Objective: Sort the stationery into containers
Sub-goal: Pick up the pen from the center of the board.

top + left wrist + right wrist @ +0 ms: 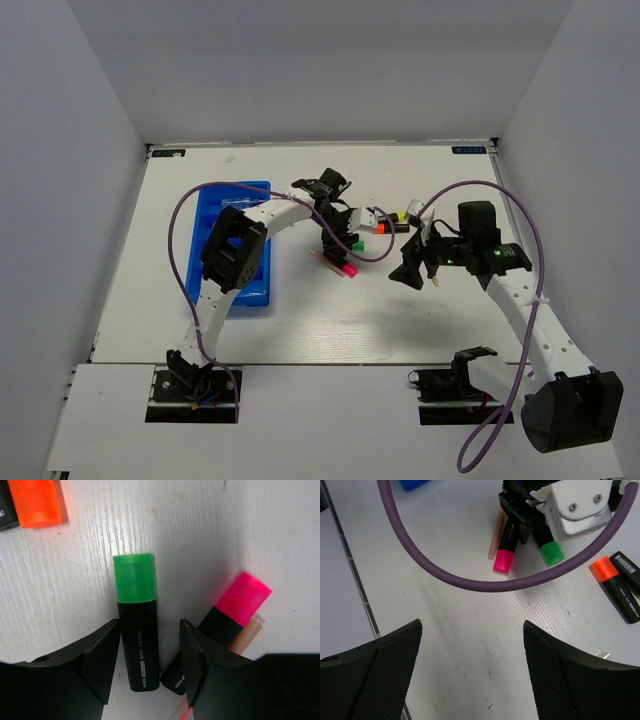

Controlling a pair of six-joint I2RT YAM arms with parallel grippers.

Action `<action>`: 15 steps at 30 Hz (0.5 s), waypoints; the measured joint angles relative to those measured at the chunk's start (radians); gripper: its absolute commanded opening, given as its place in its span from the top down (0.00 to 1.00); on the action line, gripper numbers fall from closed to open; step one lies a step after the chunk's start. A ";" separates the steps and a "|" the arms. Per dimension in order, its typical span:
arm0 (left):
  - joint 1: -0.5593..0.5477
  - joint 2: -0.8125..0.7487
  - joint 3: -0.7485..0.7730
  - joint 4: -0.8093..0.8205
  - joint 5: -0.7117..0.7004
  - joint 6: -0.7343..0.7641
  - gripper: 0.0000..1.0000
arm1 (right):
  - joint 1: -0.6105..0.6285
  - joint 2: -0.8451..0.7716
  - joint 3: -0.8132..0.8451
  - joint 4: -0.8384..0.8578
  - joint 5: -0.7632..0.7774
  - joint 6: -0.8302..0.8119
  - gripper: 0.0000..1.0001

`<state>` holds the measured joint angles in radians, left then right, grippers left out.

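My left gripper (150, 655) is open and low over the table, its jaws straddling the black body of a green-capped highlighter (137, 625). A pink-capped highlighter (242, 600) lies slantwise under the right jaw, its black end between the jaws, with a pink-orange tube (248, 634) beside it. An orange-capped highlighter (37, 502) lies at the upper left. In the top view the left gripper (340, 235) is right of the blue tray (262, 292). My right gripper (472, 670) is open and empty, above bare table, facing the pink highlighter (503, 557) and the green one (551, 551).
A purple cable (470, 577) arcs across the right wrist view. An orange-capped highlighter (610, 577) and another black one (629, 569) lie to the right. A yellow-capped highlighter (402, 216) lies near the right arm. White walls enclose the table.
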<state>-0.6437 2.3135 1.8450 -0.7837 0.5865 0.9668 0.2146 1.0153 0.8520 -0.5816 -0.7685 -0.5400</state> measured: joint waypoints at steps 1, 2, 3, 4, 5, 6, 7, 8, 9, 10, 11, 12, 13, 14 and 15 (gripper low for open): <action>0.000 -0.002 -0.006 0.005 0.000 -0.001 0.39 | -0.001 -0.002 0.000 0.000 -0.002 0.000 0.17; 0.000 -0.004 -0.011 0.011 -0.003 -0.004 0.39 | -0.002 -0.003 0.000 0.000 -0.004 0.000 0.17; 0.000 -0.009 -0.024 0.027 -0.006 -0.008 0.42 | -0.004 -0.005 0.000 -0.001 -0.006 0.000 0.17; 0.000 -0.016 -0.038 0.040 -0.011 -0.011 0.45 | -0.005 -0.007 0.000 -0.002 -0.009 0.000 0.17; -0.001 -0.022 -0.053 0.063 -0.019 -0.016 0.47 | -0.006 -0.008 0.000 -0.003 -0.013 0.000 0.17; -0.002 -0.027 -0.066 0.087 -0.026 -0.026 0.49 | -0.008 -0.008 0.000 -0.003 -0.015 0.000 0.17; -0.002 -0.034 -0.080 0.105 -0.029 -0.037 0.57 | -0.010 -0.009 0.000 -0.003 -0.019 0.000 0.17; -0.003 -0.040 -0.092 0.120 -0.031 -0.047 0.61 | -0.011 -0.009 0.000 -0.004 -0.021 0.000 0.17; -0.004 -0.042 -0.098 0.128 -0.033 -0.056 0.65 | -0.012 -0.009 0.000 -0.005 -0.022 -0.001 0.17; -0.006 -0.045 -0.102 0.136 -0.036 -0.063 0.73 | -0.013 -0.009 0.000 -0.007 -0.023 -0.002 0.17; -0.006 -0.045 -0.104 0.142 -0.040 -0.071 0.75 | -0.014 -0.009 0.000 -0.009 -0.024 -0.003 0.17; -0.007 -0.045 -0.104 0.145 -0.043 -0.079 0.78 | -0.015 -0.009 0.000 -0.010 -0.026 -0.003 0.17; -0.008 -0.045 -0.104 0.150 -0.046 -0.085 0.86 | -0.016 -0.009 0.000 -0.012 -0.028 -0.003 0.17; -0.008 -0.045 -0.105 0.154 -0.048 -0.092 0.92 | -0.017 -0.009 0.000 -0.013 -0.028 -0.004 0.17; -0.008 -0.046 -0.105 0.158 -0.050 -0.098 1.00 | -0.018 -0.009 0.000 -0.014 -0.028 -0.006 0.17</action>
<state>-0.6521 2.2677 1.7401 -0.6258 0.5365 0.8684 0.1967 1.0065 0.8520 -0.5961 -0.7967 -0.5457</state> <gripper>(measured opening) 0.410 0.834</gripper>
